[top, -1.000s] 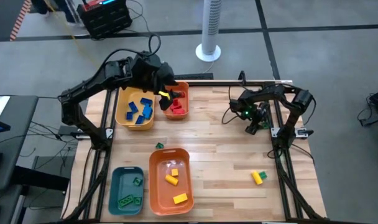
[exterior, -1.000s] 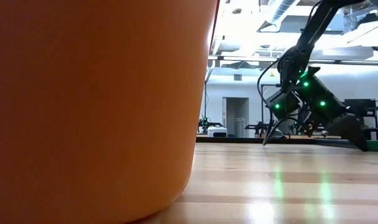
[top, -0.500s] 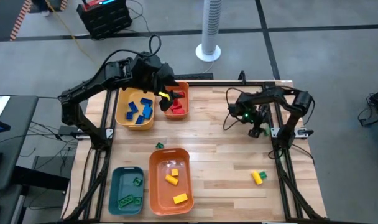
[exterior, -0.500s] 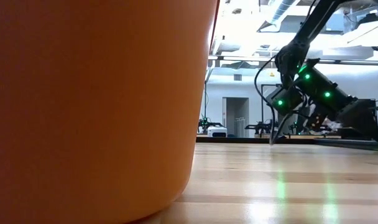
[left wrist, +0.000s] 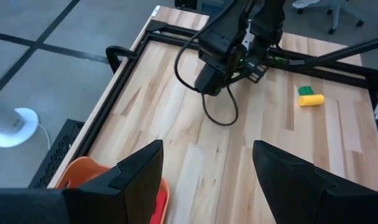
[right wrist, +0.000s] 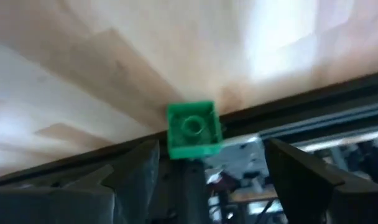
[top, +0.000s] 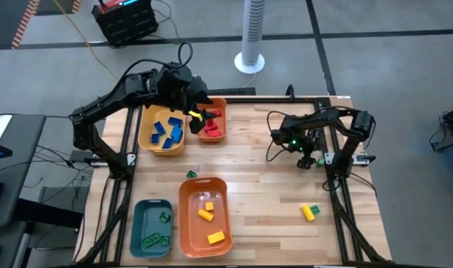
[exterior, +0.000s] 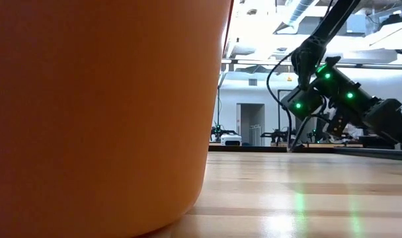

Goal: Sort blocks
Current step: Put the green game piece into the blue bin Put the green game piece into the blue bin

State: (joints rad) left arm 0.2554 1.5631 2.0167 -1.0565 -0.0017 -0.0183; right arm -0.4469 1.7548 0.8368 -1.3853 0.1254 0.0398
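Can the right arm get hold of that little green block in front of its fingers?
Probably yes. In the right wrist view the green block sits on bare wood at the table's edge, centred between the right gripper's open fingers, with nothing between them.

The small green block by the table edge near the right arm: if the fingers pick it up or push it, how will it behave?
The green block looks like moulded plastic, so probably stiff and light. Its flat square sides suggest it would slide, not roll. The smooth sides may slip between the fingers, and, lying by the table edge, a push might send it off.
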